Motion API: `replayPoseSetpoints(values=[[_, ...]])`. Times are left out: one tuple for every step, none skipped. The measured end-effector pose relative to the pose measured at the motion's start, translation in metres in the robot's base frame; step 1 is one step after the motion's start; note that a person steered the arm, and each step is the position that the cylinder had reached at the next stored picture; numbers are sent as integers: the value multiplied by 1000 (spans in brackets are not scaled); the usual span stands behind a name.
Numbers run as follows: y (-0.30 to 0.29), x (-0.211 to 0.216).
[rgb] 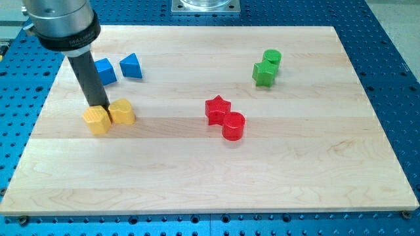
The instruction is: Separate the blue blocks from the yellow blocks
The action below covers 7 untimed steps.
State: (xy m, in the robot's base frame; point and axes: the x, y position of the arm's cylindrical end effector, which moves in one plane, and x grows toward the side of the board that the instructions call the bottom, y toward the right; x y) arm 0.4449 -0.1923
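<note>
While the dark rod comes down from the view's top left, my tip (101, 105) sits at the top edge of the two yellow blocks, right at the seam between them, touching or just about touching both; no fingers or jaws on this rig, just the straight rod, so nothing is held. Left yellow block (97, 121) looks roughly hexagonal or rounded, cannot tell exactly; right yellow block (123, 112) looks heart-like or notched, shape not clear. They touch each other, side by side, on the left part of the wooden board (197, 177). Blue blocks sit above them toward the view's top left: blue cube-like block (105, 71) just right of the rod and partly behind it, blue triangular block (131, 65) just beside it on the right, a small gap between the two. Blues are near the yellows but apart from them, not touching. Red star block (217, 109) and red cylinder (233, 125) touch each other near the board's middle. Two green blocks at the view's upper right, green cylinder (272, 59) above and touching a second green block (263, 73), shape unclear. Blue perforated table (394, 65) surrounds the board
</note>
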Motion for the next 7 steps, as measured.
replayPoseSetpoints(values=[[0, 1], [-12, -9], [-47, -40], [-62, -72], [-53, -86], [-19, -86], [3, -86]])
